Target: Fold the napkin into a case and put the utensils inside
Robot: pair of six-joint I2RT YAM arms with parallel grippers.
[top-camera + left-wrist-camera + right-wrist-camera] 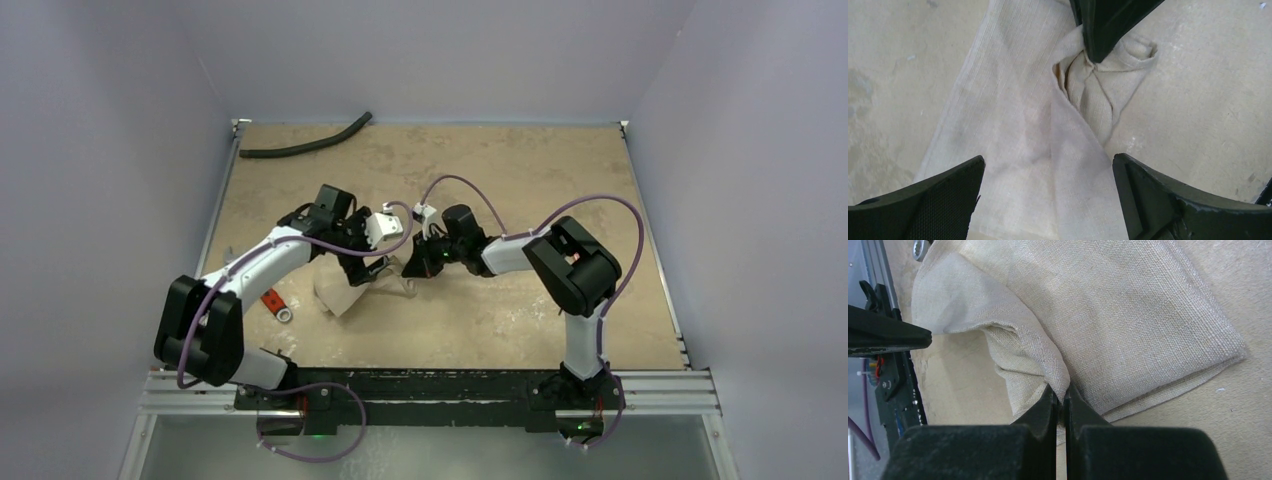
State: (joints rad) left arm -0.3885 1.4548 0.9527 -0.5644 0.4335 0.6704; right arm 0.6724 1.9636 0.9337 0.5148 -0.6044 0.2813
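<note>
Copper-red and slim, what I take for one of the utensils [272,303] lies nearest, on the desk [520,320] close by the left arm [255,265] and just off the napkin's near-left corner. It is too small in the top view to say fork or spoon, and I cannot find the other one. It sits outside the cloth, which fits a job where the pouch has to exist before anything goes in. Next out, mid-desk between the two arms, is the napkin [345,292], only partly folded. Most of it lies flat as a broad doubled panel, while one flap is gathered and raised off the desk. The right fingers [1053,400] are closed tight on the bunched edge of that flap, pinching it at their tips. The hold seems meant to keep the flap up and under control so it can be carried across the panel for the next fold. The left fingers [938,195] are spread as wide as they go, poised low over the flat part with bare cloth between them and nothing gripped. I judge they are there to pin the panel down or to take a fresh hold while the other side pulls. The case is not yet formed. Farthest off, by the back-left corner, the black hose [305,145] lies well apart from all this and looks to have no part in the work.
</note>
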